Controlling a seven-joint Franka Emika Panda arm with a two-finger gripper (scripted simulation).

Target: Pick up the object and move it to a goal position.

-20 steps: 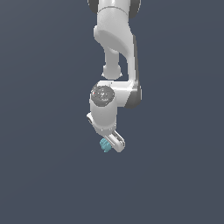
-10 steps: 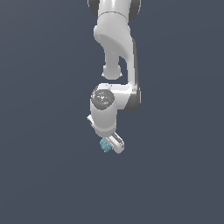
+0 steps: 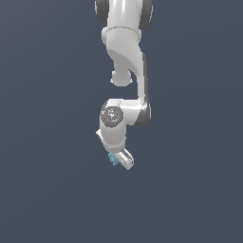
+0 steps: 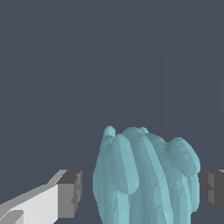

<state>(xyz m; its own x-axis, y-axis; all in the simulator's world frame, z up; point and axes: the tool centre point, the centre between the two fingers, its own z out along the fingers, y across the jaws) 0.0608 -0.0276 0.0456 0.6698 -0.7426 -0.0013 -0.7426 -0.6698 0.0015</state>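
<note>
The object (image 3: pixel 113 159) is a small teal-blue ridged blob at the tip of the white arm, in the lower middle of the exterior view. My gripper (image 3: pixel 118 161) is tilted and open around it. In the wrist view the object (image 4: pixel 144 175) fills the space between the two dark finger pads (image 4: pixel 70 192), and my gripper (image 4: pixel 142 190) is still open around it. One pad touches the blob's side. A thin gap shows at the other pad, and there is no contact there.
Only a plain dark grey-blue surface surrounds the arm in both views. No other objects, containers or goal marker show.
The wrist has dropped slightly in the exterior view, and the gripper has moved a little lower. There is no grip on the blob yet.
</note>
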